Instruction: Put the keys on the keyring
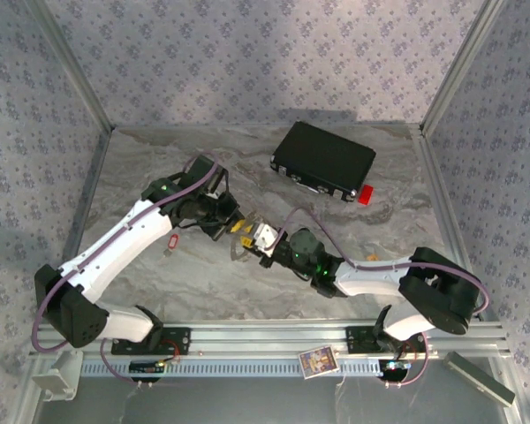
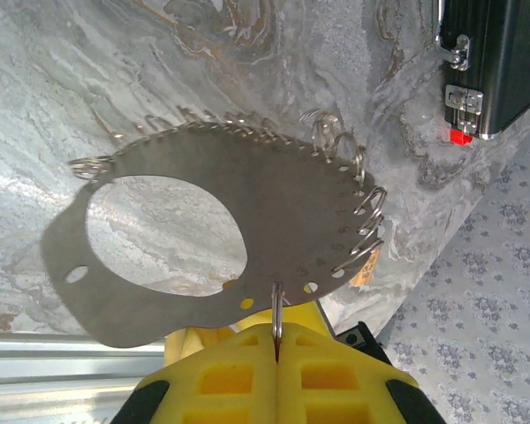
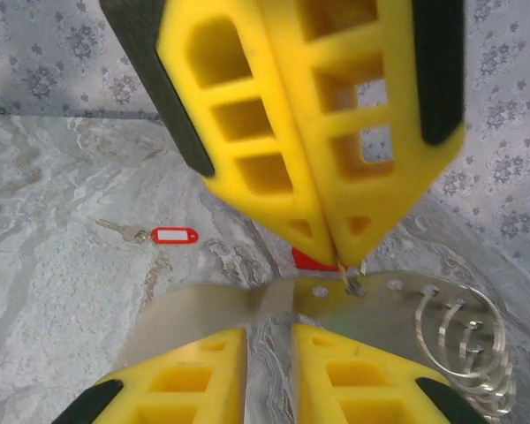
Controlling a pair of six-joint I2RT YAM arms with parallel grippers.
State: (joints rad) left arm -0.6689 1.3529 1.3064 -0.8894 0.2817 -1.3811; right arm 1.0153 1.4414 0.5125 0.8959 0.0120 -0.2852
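Observation:
A thin steel plate [image 2: 274,194] with a big oval hole carries several wire split rings [image 2: 367,221] along its rim. My left gripper [image 2: 276,340] is shut on one small keyring [image 2: 276,311] threaded through a rim hole, and holds the plate above the table. In the right wrist view the left gripper [image 3: 343,256] pinches that ring from above. My right gripper [image 3: 268,340] stands open right at the plate [image 3: 203,309] edge, with bare table showing in its gap. A key with a red-and-white tag [image 3: 172,235] lies flat on the table, to the left [image 1: 172,240] of both grippers.
A black rectangular case [image 1: 322,159] lies at the back right, with a red block [image 1: 365,195] at its near corner. A small orange scrap [image 1: 368,257] sits by the right arm. Patterned walls close in the marble table [image 1: 141,177].

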